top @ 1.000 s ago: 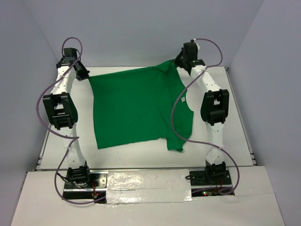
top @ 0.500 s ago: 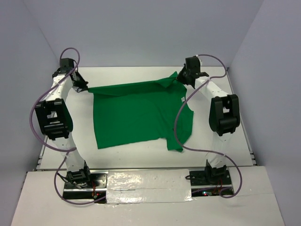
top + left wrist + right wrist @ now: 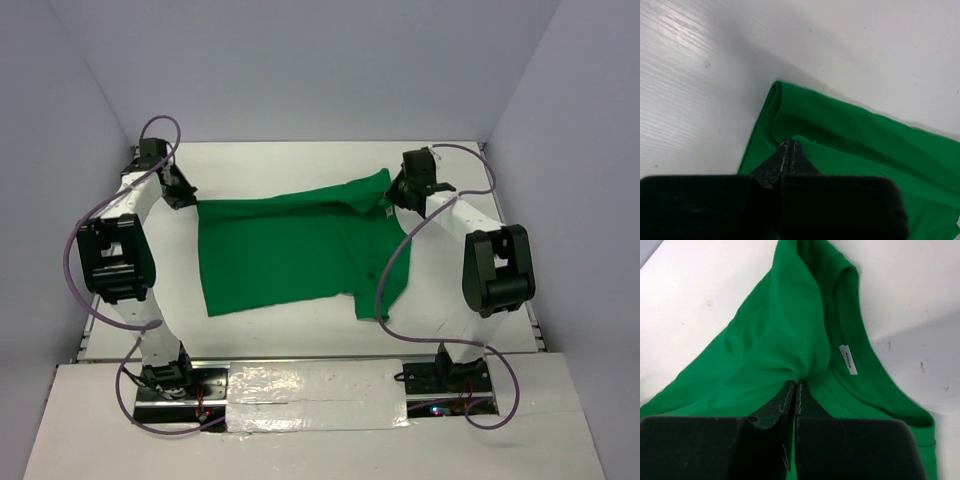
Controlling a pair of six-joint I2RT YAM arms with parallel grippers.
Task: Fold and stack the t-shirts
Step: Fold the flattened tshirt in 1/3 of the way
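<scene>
The plain bright green soft fabric t-shirt (image 3: 290,255) lies on the white table top (image 3: 300,160) between the two arms, with its far edge raised and turned over toward the near side. The left gripper (image 3: 789,146) has its fingers pressed together on the shirt's far corner. The cloth rolls into a rounded fold just beyond and left of its tips, and the rest spreads away to its right. The right gripper (image 3: 795,384) is likewise closed, pinching a bunched ridge of green fabric by the collar. A small white sewn-in label (image 3: 848,359) sits just right of its tips, inside the neck band. From this grip the shirt's body spreads left and toward the arm bases.
</scene>
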